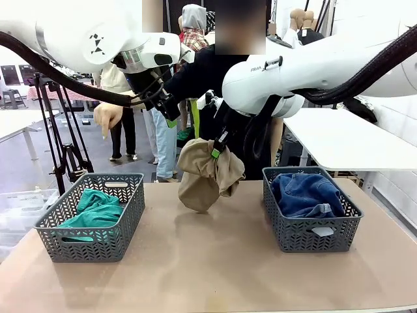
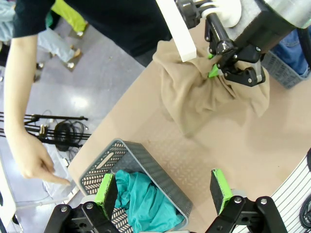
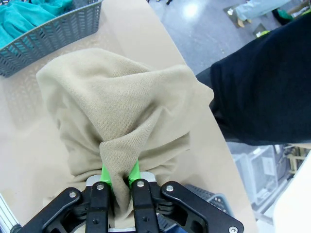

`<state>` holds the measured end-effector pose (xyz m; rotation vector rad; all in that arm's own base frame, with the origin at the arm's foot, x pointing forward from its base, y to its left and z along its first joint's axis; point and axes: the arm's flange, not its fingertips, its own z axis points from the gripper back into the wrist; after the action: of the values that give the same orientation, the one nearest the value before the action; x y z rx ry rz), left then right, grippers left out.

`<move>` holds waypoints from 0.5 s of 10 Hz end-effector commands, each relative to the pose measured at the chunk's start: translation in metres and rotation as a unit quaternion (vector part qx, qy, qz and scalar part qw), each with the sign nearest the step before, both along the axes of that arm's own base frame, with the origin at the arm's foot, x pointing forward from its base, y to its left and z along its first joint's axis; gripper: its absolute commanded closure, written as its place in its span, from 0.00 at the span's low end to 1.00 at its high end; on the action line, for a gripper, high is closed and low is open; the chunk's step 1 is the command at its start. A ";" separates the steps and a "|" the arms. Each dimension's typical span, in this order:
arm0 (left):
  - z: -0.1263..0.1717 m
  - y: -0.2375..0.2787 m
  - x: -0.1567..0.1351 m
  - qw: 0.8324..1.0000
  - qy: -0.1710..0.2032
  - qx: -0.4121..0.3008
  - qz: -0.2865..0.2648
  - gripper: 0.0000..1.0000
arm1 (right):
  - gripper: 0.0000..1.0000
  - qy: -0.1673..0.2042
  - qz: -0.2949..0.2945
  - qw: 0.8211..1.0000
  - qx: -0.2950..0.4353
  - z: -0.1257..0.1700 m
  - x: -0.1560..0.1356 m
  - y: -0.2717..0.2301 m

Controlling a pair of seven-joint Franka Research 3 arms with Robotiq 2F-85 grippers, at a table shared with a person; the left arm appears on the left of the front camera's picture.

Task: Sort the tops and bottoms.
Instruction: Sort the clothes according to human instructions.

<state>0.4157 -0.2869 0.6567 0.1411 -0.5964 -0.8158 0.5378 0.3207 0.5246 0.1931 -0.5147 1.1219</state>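
Tan top (image 1: 205,174) hangs mid-frame above the table (image 1: 208,267), pinched in my right end effector (image 3: 120,175); left end effector (image 2: 165,190) spread wide, empty. I'd carry it clear over the left basket (image 1: 98,244) rim onto the teal shirt (image 1: 96,207), then release.

A tan table (image 1: 195,274) carries two grey plastic baskets with herringbone-patterned walls: the left basket (image 1: 124,225) near the left end, the right basket (image 1: 296,238) near the right end, well apart. A white table (image 1: 345,140) stands beyond on the right, another white table (image 1: 16,124) at far left. A black tripod (image 1: 65,140) stands on the grey floor behind the left basket, with coiled black cable (image 2: 63,133) at its foot.
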 end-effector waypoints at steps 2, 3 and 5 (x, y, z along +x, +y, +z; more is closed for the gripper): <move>0.001 0.002 0.000 1.000 -0.003 -0.002 0.001 0.01 | 1.00 -0.005 0.005 1.000 0.002 0.003 0.002 -0.001; 0.001 0.002 0.000 1.000 -0.003 -0.002 0.001 0.01 | 1.00 -0.005 0.005 1.000 0.002 0.003 0.002 -0.001; 0.001 0.002 0.000 1.000 -0.003 -0.002 0.001 0.01 | 1.00 -0.005 0.005 1.000 0.002 0.003 0.002 -0.001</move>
<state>0.4157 -0.2869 0.6567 0.1411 -0.5964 -0.8158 0.5378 0.3207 0.5246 0.1931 -0.5147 1.1219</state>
